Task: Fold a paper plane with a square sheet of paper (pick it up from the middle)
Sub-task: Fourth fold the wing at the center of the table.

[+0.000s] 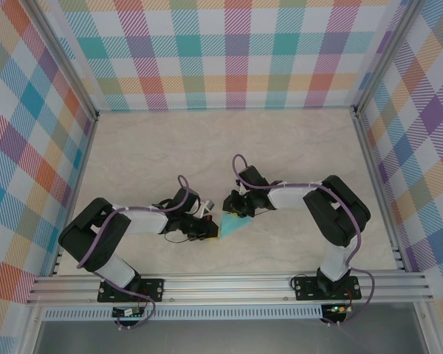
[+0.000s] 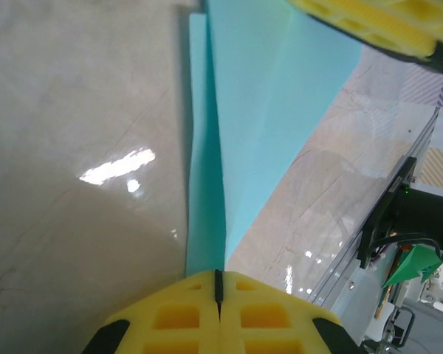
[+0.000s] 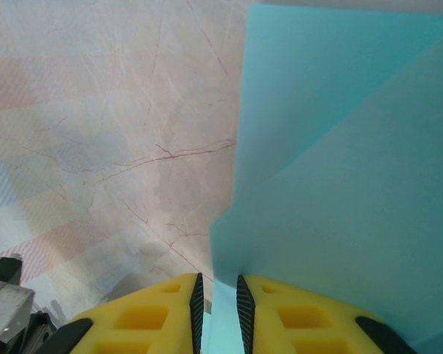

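The square sheet of paper (image 1: 232, 223), turquoise, is folded into a narrow pointed triangle, the paper plane, and lies between my two grippers at the table's near middle. My left gripper (image 1: 215, 230) is shut on its pointed end. In the left wrist view the paper (image 2: 266, 110) runs away from the closed left gripper (image 2: 218, 276), with a central crease and layered flaps. One yellow finger of the right gripper (image 2: 369, 22) sits at its far end. My right gripper (image 1: 238, 214) holds the wide end. In the right wrist view the paper (image 3: 340, 184) passes between the narrowly parted pads of the right gripper (image 3: 218, 295).
The marble-patterned table (image 1: 170, 147) is boxed in by checked walls on the left, back and right. An aluminium rail (image 1: 229, 284) carrying both arm bases runs along the near edge, in front of the paper. Bare tabletop lies beyond the grippers.
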